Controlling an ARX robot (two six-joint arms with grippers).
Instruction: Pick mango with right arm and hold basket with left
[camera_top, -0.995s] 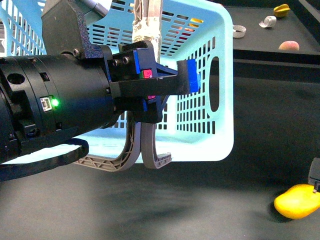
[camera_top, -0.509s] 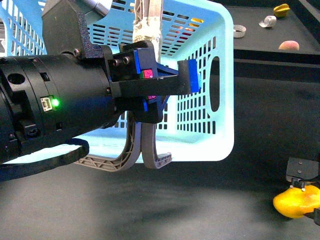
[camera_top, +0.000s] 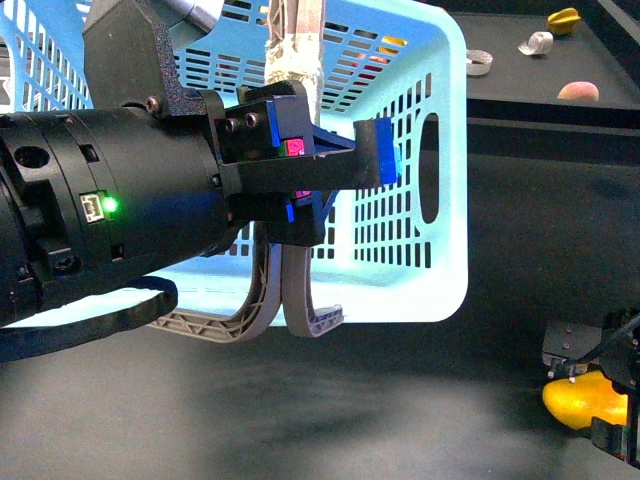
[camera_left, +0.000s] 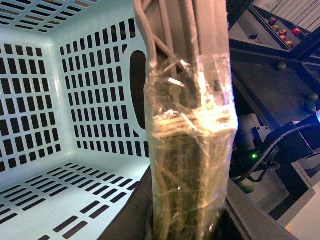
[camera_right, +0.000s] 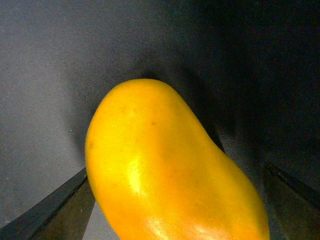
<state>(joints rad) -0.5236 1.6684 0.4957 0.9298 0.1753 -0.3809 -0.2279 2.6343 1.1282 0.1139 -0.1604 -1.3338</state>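
basket (camera_top: 445, 215): light-blue slotted plastic, fills upper middle of front view; all places below are given from it.
basket handles (camera_top: 262, 300): two grey-brown swing handles, bundled w/ clear tape (camera_left: 200, 130). the bundle rises above the basket's open top, and the lower ends curl down in front of its near wall.
left arm (camera_top: 120, 210): bulky black cylinder, green light (camera_top: 109, 206) on, reaches in across the basket's near wall from its left side.
left gripper (camera_top: 340, 165): clamped on the taped basket handles. l wrist view shows the bundle pinched btwn both jaws, w/ the basket's inside right behind.
mango (camera_top: 583, 402): bright yellow, lies on dark table (camera_top: 420, 410), right of basket and nearer the camera, well apart from it.
right gripper (camera_top: 592, 395): down at the mango, on the same side of the basket; jaws apart, one each side of the fruit.
r wrist view: one finger (camera_right: 55, 212) just beside the mango skin, other finger (camera_right: 295, 195) w/ a slim gap; not closed on it.
peach (camera_top: 577, 91): pale pink, on raised ledge beyond basket's far right corner.
ridged yellow fruit (camera_top: 563, 18): further back than the peach, same ledge.
silvery bits (camera_top: 535, 43): on ledge just right of basket's far rim; can't tell what they are.
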